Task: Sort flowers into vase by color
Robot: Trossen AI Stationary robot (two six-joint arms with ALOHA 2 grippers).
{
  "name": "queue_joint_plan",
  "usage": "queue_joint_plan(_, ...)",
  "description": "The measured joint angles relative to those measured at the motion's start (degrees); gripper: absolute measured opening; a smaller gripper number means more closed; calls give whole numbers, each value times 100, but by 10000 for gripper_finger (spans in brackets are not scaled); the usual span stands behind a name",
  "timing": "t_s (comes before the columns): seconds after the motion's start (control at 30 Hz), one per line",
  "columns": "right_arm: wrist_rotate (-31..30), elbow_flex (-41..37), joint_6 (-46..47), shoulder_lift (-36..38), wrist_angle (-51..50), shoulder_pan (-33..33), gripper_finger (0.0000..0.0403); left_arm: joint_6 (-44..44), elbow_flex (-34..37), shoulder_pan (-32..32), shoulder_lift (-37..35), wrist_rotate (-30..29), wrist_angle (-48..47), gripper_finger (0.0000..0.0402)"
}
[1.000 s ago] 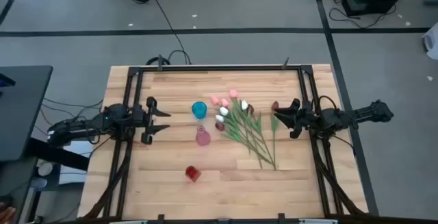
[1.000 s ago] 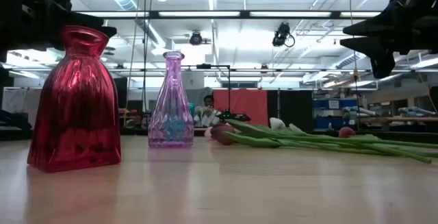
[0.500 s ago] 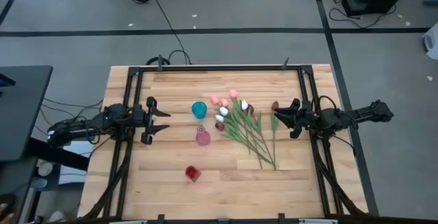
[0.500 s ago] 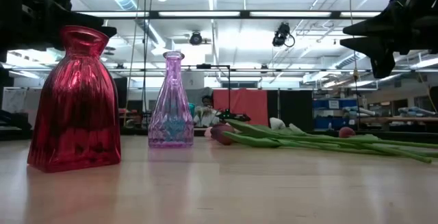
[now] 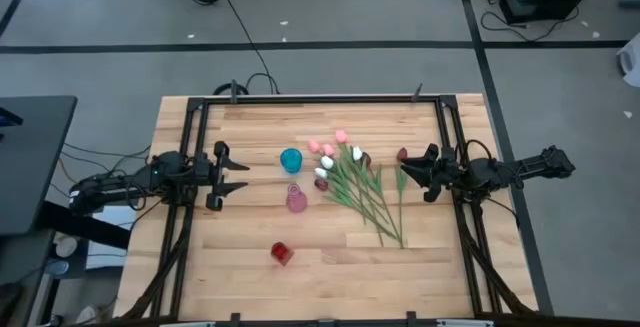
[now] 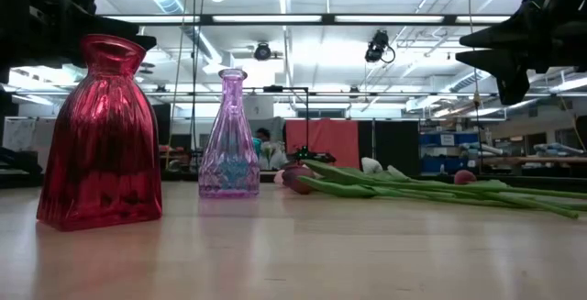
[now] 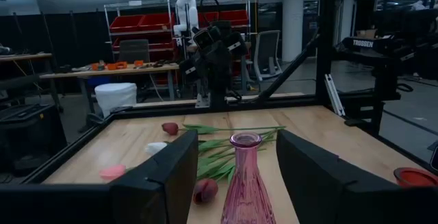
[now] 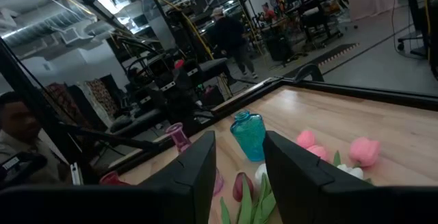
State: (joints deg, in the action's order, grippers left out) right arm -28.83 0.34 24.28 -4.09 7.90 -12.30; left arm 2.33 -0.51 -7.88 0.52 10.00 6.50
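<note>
standing over the wooden table (image 5: 250,257), both arms look parked at its sides, nothing in hand. the left gripper (image 5: 232,175) hovers above the left half with its fingers half open and empty, aimed across at the vases. the right gripper (image 5: 412,172) hangs at the right side, jaws likewise apart and holding nothing, right by the stems.

the flowers (image 5: 358,182) lie in one loose bundle on the bare wood between the grippers, right of centre, heads in pink, white and dark maroon fanned toward the far edge and green stems crossing each other. one maroon tulip (image 5: 402,155) lies a little apart, nearest the right gripper. none is in a vase yet, so sorting seems not to have begun.

three vases stand left of the bundle: a red vase (image 6: 99,135) near the front edge, a pink vase (image 5: 296,199) in the middle, and a teal vase (image 5: 291,159) farther back.

my worry is the tangle: with stems overlapping, a pinch could drag up a neighbour of the wrong colour. the thin stems might slip from the fingers, and the narrow necks look easy to miss; a bump could tip the slim pink vase.

the only writing i can read is "trossen" on a dark frame bar (image 7: 373,43) in the left wrist view.
</note>
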Motion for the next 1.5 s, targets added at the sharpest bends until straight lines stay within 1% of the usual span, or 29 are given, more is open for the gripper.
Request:
queue_joint_plan(1.33,0,0,-1,1,1,0,135,0,0,-1,2,1,64,203)
queue_joint_plan(1.4,1,0,-1,1,2,1,135,-217,0,-2,0,15,202,203)
queue_joint_plan(1.5,1,0,-1,-1,0,0,135,-913,1,-1,2,71,160,203)
